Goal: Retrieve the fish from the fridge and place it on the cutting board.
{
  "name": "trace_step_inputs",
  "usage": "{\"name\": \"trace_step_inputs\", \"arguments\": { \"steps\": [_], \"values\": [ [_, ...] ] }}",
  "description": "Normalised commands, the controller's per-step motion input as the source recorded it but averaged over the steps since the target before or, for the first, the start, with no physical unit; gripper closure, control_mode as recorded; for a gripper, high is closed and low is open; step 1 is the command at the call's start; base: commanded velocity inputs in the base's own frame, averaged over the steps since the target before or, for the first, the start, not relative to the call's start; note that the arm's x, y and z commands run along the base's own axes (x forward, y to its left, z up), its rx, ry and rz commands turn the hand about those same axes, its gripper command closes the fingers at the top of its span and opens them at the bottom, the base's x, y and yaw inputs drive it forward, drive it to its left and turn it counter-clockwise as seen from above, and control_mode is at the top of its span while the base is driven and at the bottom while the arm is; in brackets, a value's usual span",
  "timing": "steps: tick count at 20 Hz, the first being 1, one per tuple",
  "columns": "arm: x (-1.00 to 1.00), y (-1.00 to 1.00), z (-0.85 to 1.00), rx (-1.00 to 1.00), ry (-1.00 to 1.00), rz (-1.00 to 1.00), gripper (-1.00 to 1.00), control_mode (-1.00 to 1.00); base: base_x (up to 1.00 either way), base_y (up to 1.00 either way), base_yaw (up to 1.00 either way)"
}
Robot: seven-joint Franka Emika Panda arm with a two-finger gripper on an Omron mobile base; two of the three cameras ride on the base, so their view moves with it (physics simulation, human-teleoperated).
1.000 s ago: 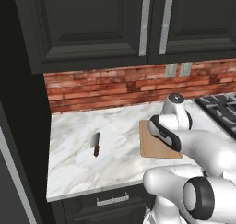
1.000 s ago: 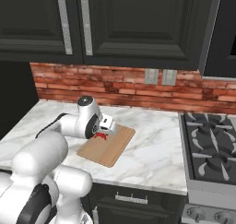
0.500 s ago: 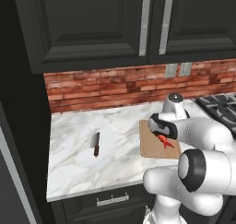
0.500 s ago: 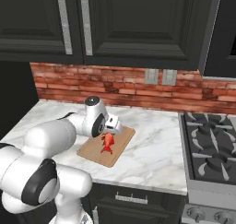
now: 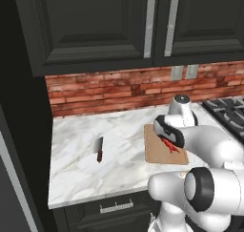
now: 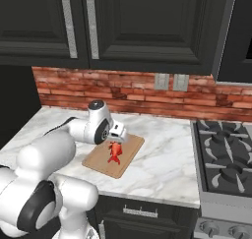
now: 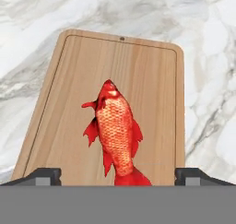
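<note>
Marble countertop, white with grey veining — the surface that carries everything listed here.

Cutting board, flat light-tan wooden rectangle with rounded corners, lying on that countertop; my landmark for the rest.

Fish, small, bright red-orange, spiky fins and tail — lying flat on the cutting board, roughly at its middle, well inside the edges all round.

Knife, dark blade and reddish handle, on the countertop well apart from the cutting board.

My gripper, two dark fingertips spread wide, one to either side of the fish's tail, holding nothing, poised just above the cutting board.

Step in hand: the release onto the cutting board, which I judge complete. Next move calls for a straight lift clear of the fish without brushing its tail.
</note>
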Motion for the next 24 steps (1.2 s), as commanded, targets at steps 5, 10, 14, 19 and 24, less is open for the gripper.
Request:
{"name": "trace_step_inputs", "arguments": {
  "steps": [5,10,14,19,24],
  "values": [
    [-1.00,0.24,0.21,0.00,0.00,0.01,-1.00,-1.00,0.00,0.00,0.00],
    [-1.00,0.24,0.45,0.00,-0.08,0.00,-1.00,-1.00,0.00,0.00,0.00],
    [-1.00,0.08,0.54,0.00,-0.41,0.00,-1.00,-1.00,0.00,0.00,0.00],
    [-1.00,0.00,0.18,0.00,-0.76,0.00,-1.00,-1.00,0.00,0.00,0.00],
    [-1.00,-0.16,0.46,0.00,-0.87,0.00,-1.00,-1.00,0.00,0.00,0.00]
  ]
}}
